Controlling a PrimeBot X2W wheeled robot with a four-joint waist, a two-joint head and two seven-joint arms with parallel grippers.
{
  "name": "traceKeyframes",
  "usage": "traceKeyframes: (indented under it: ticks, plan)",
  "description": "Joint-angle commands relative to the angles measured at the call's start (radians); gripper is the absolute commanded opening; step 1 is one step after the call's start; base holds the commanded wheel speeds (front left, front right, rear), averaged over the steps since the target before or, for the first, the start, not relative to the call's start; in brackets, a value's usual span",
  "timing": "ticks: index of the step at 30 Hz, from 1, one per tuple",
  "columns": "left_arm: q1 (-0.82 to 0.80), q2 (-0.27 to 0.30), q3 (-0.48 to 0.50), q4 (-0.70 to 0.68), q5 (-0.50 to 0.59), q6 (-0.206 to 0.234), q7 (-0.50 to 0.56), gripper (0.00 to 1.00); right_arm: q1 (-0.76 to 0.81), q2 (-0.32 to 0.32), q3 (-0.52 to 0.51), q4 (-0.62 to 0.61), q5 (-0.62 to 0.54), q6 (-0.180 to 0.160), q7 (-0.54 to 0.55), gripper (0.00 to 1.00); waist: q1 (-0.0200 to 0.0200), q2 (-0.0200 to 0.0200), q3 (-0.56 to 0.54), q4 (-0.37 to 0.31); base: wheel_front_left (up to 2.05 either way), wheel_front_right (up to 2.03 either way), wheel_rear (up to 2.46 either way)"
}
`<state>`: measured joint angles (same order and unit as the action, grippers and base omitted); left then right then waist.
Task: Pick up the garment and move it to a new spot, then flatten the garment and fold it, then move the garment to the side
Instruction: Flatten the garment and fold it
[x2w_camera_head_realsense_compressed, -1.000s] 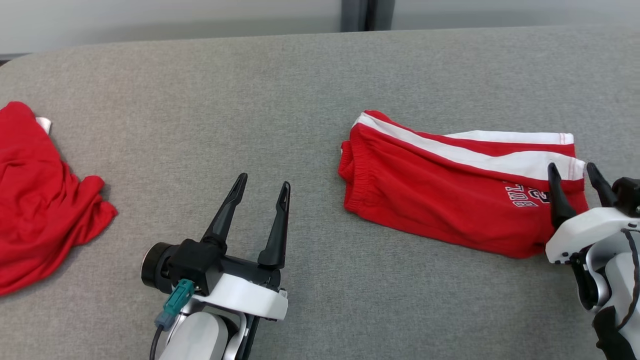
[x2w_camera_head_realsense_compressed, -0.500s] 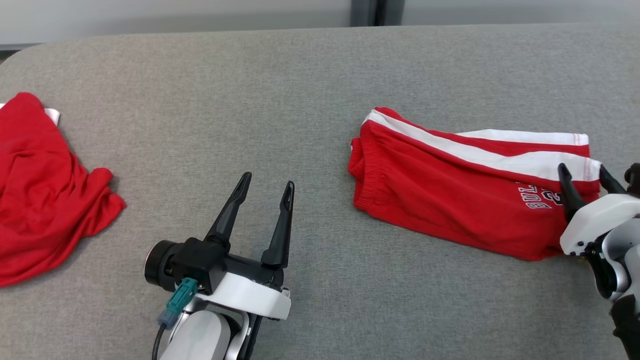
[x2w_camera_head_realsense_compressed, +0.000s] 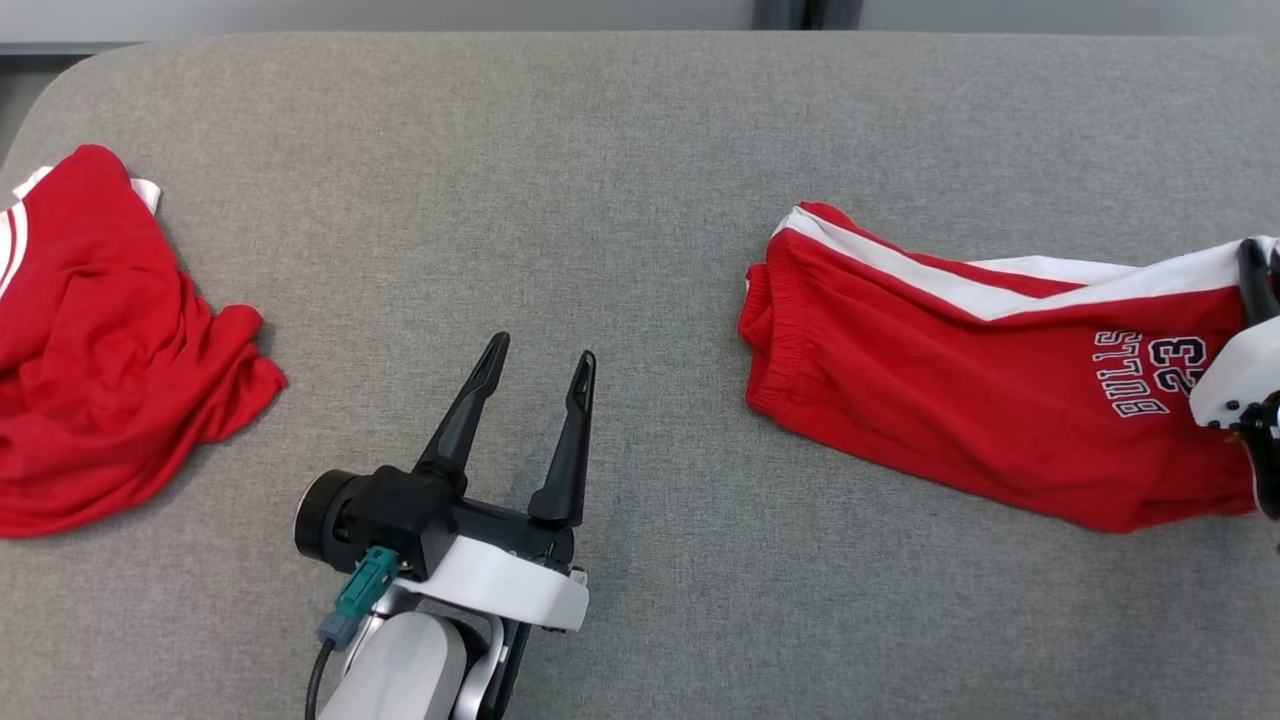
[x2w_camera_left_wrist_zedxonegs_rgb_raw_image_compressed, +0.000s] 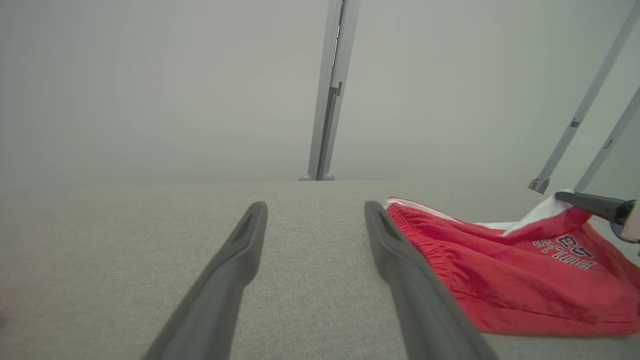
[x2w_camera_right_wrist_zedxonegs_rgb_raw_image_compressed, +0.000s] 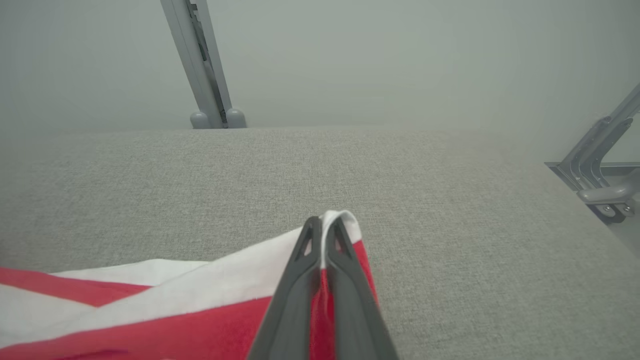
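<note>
Garment (x2w_camera_head_realsense_compressed: 960, 400) lay folded at right, its white hem corner pinched in the right gripper (x2w_camera_right_wrist_zedxonegs_rgb_raw_image_compressed: 322, 232), left gripper (x2w_camera_head_realsense_compressed: 540, 362) open; the corner apparently needed straightening.

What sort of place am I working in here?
Likely a robot test cell: a grey fabric-topped table, bare pale walls with metal posts behind it, and red shorts plus another red garment laid out.

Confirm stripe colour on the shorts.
White stripe on red shorts; clearest in the head view.
</note>
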<state>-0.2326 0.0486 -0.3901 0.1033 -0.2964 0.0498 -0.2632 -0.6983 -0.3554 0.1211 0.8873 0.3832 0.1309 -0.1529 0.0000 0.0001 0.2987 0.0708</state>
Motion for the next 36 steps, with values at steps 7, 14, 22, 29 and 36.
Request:
traceKeyframes:
  ticks: [7, 14, 22, 29, 36]
  plan:
    - [-0.024, 0.004, -0.004, 0.0, -0.009, 0.008, -0.001, 1.0, -0.093, -0.017, -0.102, 0.195, -0.115, 0.0, -0.086, 1.0, 0.0, -0.0001, 0.007, 0.008, 0.0, 0.0, 0.0]
    - [-0.007, 0.003, 0.01, 0.001, -0.003, 0.014, -0.001, 1.0, -0.066, 0.04, -0.199, 0.103, -0.253, 0.0, -0.114, 1.0, 0.0, -0.0001, -0.015, -0.018, 0.0, 0.0, 0.0]
    - [0.017, 0.004, 0.028, 0.01, 0.01, 0.016, -0.001, 1.0, 0.128, 0.188, -0.188, -0.238, -0.309, 0.0, -0.114, 1.0, 0.0, -0.0001, -0.068, -0.068, 0.0, 0.0, 0.0]
    - [0.044, 0.004, 0.038, 0.02, 0.008, 0.015, -0.001, 1.0, 0.319, 0.241, -0.105, -0.454, -0.268, 0.0, -0.114, 1.0, 0.0, -0.0001, -0.124, -0.1, 0.0, 0.0, 0.0]
    - [0.08, 0.004, 0.04, 0.03, -0.004, 0.012, -0.001, 1.0, 0.498, 0.265, -0.083, -0.596, -0.22, 0.0, -0.114, 1.0, 0.0, -0.0001, -0.187, -0.114, 0.0, 0.0, 0.0]
